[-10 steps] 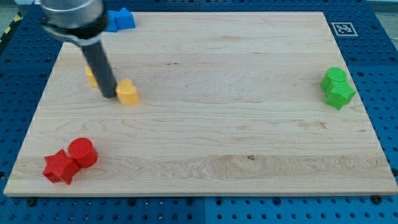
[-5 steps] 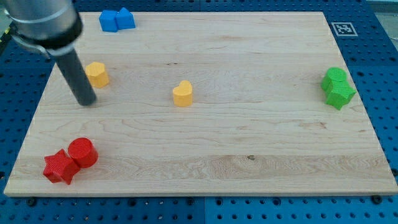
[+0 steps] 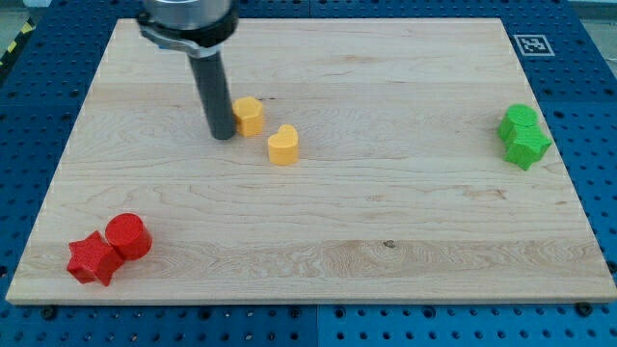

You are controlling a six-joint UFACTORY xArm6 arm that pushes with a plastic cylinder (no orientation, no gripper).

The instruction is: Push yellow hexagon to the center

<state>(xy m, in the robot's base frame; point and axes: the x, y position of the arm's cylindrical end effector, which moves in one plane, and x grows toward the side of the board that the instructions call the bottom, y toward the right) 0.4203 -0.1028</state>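
The yellow hexagon [image 3: 249, 115] sits on the wooden board [image 3: 386, 222], left of the middle and toward the view's top. My tip [image 3: 222, 135] is right beside its left side, touching or nearly so. A yellow heart-shaped block [image 3: 282, 145] lies just to the lower right of the hexagon, a small gap apart. The rod rises from the tip toward the view's top, where the arm's dark body hides part of the board's top edge.
A red star [image 3: 93, 258] and a red cylinder [image 3: 127, 235] sit together at the lower left. Two green blocks [image 3: 523, 135] sit together at the right edge. A tag marker [image 3: 531, 44] is at the top right corner.
The yellow hexagon has moved right from the left part of the board to beside the yellow heart. My tip has moved right with it. The blue blocks at the top left are now hidden.
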